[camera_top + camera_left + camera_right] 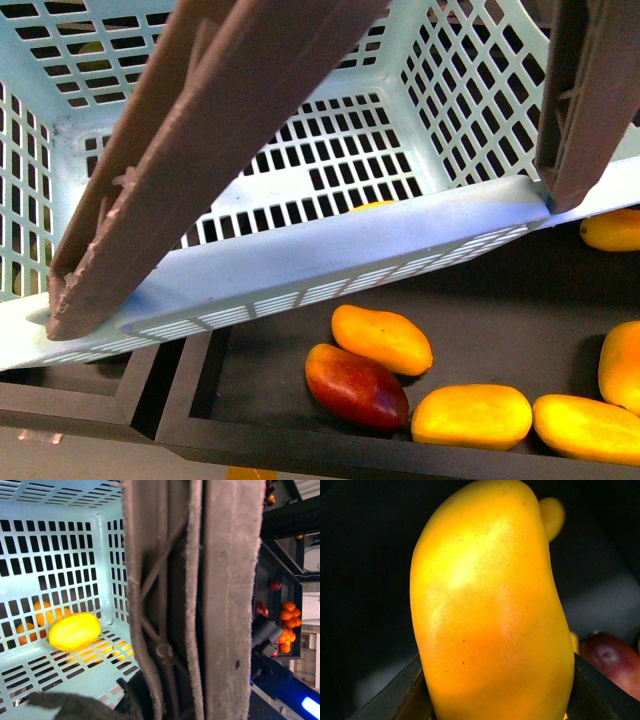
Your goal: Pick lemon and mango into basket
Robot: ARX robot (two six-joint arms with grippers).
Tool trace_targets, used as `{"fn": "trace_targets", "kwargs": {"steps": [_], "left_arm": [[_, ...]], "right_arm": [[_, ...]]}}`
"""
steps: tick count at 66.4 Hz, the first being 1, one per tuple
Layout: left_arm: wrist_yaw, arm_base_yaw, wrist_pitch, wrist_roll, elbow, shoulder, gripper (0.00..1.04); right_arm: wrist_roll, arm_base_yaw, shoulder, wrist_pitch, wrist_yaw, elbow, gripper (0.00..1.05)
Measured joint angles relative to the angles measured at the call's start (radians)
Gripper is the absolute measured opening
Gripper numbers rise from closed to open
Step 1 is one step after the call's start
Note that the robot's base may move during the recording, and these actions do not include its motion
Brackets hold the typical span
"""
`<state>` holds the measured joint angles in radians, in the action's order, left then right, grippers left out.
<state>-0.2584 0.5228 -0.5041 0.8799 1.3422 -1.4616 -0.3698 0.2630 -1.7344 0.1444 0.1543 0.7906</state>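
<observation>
Smooth yellow-orange mango (pixel 490 610), plump, elongated, fine dark specks, clamped by right end effector (pixel 497 695), left end effector (pixel 132 700) grip impossible to tell

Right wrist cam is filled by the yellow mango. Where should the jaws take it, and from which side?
Grip the mango across its narrow width at the plump middle, one jaw on each long, smooth flank. Come in end-on, as the right gripper faces it now: its length runs away from the wrist, and the dark jaws flank both sides. They press against it.
</observation>
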Motion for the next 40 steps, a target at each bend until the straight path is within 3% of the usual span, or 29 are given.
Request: {"fn": "trace_targets", "kwargs": {"steps": [18, 40], "left_arm": [[-0.002, 0.000, 0.000, 0.000, 0.000, 0.000, 0.15], [0.000, 0.000, 0.000, 0.000, 0.000, 0.000, 0.15]], "right_arm": [[0.000, -0.197, 0.362, -0.089, 0.051, -0.032, 0.58], [-0.012, -0.472, 0.535, -0.139, -0.033, 0.032, 0.58]]}}
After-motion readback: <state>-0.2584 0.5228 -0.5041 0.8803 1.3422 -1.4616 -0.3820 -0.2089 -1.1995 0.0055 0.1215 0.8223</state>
